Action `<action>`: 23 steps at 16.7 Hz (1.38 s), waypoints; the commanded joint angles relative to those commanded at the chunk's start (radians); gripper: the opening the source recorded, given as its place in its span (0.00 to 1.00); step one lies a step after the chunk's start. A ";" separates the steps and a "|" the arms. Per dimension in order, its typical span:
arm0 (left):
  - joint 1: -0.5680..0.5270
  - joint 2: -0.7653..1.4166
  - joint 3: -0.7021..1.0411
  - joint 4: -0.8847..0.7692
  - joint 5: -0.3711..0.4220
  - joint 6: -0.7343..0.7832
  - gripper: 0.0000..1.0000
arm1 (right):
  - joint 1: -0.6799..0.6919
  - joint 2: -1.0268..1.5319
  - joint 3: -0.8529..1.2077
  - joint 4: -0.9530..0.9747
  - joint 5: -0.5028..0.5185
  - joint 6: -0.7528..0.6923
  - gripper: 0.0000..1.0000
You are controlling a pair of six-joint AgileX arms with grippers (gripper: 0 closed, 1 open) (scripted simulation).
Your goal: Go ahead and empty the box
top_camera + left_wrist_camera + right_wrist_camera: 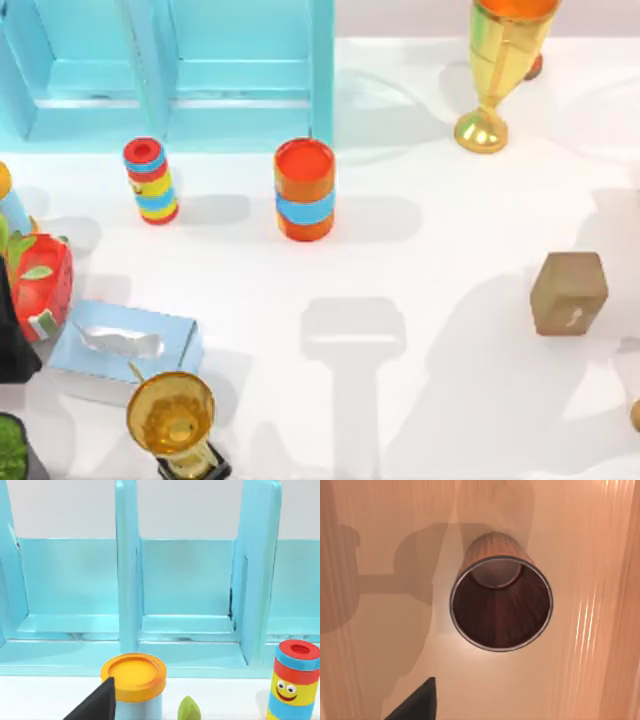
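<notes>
A light blue tissue box (125, 345) lies at the table's front left with a white tissue (118, 342) poking from its slot. A closed brown cardboard box (568, 292) stands at the right. A dark part of my left gripper (97, 705) sits low in the left wrist view, next to an orange-lidded tub (133, 677) and facing the blue shelf (187, 630). A dark tip of my right gripper (415, 702) hangs over a wooden floor, near a brown open-topped bin (500, 605).
The blue shelf (180, 70) fills the back left. A striped toy cylinder (150, 180) and an orange can with a blue band (304, 188) stand mid-table. Gold trophies stand at back right (495, 70) and front left (172, 415). A red strawberry-like object (40, 285) sits at the left edge.
</notes>
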 joint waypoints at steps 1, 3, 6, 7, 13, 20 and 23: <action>0.000 0.000 0.000 0.000 0.000 0.000 1.00 | 0.000 0.000 -0.021 0.020 0.000 0.001 1.00; 0.000 0.000 0.000 0.000 0.000 0.000 1.00 | 0.000 0.002 -0.080 0.080 -0.001 0.002 1.00; 0.000 0.000 0.000 0.000 0.000 0.000 1.00 | 0.005 0.012 -0.188 0.199 -0.002 0.005 1.00; 0.000 0.000 0.000 0.000 0.000 0.000 1.00 | 0.006 0.017 -0.223 0.238 -0.002 0.006 1.00; 0.000 0.000 0.000 0.000 0.000 0.000 1.00 | 0.000 0.040 -0.327 0.365 0.000 0.001 1.00; 0.000 0.000 0.000 0.000 0.000 0.000 1.00 | 0.000 0.040 -0.327 0.365 0.000 0.001 0.70; 0.000 0.000 0.000 0.000 0.000 0.000 1.00 | 0.000 0.040 -0.327 0.365 0.000 0.001 0.47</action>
